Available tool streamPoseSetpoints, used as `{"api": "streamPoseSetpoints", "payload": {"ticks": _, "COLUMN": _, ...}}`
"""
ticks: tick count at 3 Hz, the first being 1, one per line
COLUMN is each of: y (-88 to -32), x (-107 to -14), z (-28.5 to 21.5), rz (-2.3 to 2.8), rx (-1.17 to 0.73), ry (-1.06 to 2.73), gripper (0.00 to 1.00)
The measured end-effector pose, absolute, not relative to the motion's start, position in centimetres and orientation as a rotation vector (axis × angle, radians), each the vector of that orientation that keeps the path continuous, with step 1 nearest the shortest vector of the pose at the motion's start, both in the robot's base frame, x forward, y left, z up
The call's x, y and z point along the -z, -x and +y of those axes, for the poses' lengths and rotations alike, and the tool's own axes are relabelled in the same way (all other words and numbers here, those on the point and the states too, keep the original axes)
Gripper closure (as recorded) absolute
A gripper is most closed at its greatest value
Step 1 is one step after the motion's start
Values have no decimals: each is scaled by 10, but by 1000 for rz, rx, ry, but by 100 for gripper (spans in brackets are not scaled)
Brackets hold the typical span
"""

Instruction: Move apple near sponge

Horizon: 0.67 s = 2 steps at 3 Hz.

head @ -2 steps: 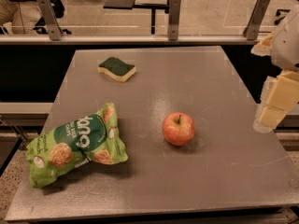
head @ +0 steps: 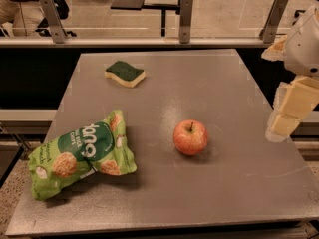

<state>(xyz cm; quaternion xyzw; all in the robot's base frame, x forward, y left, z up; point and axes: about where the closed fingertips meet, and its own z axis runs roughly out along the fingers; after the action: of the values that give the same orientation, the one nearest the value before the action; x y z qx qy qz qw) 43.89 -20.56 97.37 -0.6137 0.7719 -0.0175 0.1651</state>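
The apple [head: 190,137] sits upright at the middle of the table [head: 214,83], well left of the gripper [head: 282,125], which hangs at the table's right edge, open or closed I cannot tell; the sponge [head: 125,73] lies at the far left.

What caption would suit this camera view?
Gripper by the table's right edge; apple mid-table, sponge far left, snack bag near left.

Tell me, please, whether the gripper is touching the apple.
Apart. The camera view shows bare table between the apple and the gripper, at the table's right edge.
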Motion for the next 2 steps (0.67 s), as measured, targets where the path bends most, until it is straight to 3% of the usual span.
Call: {"api": "streamPoseSetpoints", "payload": {"ticks": 2, "y": -441, "x": -928, "z": -133, "rz": 2045, "rx": -199, "ry": 1822, "gripper": 0}}
